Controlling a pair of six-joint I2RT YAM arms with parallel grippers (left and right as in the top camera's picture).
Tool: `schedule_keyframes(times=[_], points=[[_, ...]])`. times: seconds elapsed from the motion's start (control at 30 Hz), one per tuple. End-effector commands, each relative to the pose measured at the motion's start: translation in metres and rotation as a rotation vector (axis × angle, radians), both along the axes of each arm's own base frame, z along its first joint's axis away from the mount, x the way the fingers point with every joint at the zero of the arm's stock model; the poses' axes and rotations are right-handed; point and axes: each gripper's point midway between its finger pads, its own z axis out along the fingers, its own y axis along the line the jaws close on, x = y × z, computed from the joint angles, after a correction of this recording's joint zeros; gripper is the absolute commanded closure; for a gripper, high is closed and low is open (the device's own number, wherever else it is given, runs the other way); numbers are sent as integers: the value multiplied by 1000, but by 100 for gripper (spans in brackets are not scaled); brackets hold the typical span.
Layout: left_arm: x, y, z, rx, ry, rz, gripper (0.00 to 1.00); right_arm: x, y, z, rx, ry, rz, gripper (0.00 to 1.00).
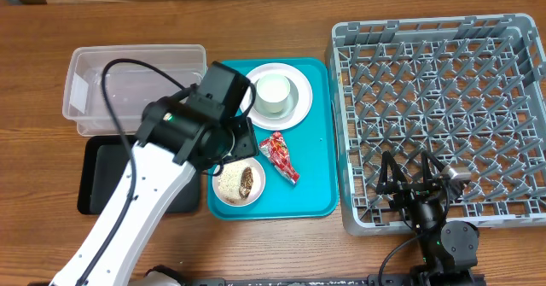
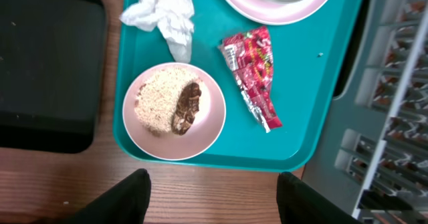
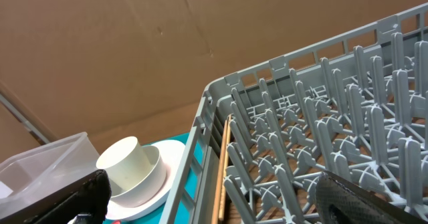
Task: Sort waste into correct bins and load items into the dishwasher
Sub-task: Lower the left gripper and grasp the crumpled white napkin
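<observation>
Wrapper (red) lies flat, long axis diagonal on tray.

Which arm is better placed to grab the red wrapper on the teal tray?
Left. The left gripper hangs open at the teal tray edge, close to the red wrapper. The right gripper, also open, is over the dish rack, farther off.

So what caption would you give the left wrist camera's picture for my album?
Open left hand above a teal tray holding a rice bowl, red wrapper and crumpled napkin.
</observation>
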Motion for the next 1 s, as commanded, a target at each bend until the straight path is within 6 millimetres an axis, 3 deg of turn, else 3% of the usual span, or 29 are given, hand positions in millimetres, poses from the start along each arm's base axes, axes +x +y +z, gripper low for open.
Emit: schedule_keyframes(times=[0.0,0.1,0.2,0.3,0.73,0.97], points=[[6,-8,-19,27,66,-27,49,0,0,-2,8,-2,-1,0],[11,-5,-35,74,104,-40,52,0,0,-2,8,-2,-1,0],[24,7,-44,169,80,-18,45,0,0,-2,8,-2,-1,0],[41,17,-50,251,37,6,31,0,0,-2,8,-2,-1,0],[69,7,-122,328,139,4,33,0,0,-2,8,-2,-1,0],[73,11,-151,365,199,10,33,0,0,-2,8,-2,-1,0]])
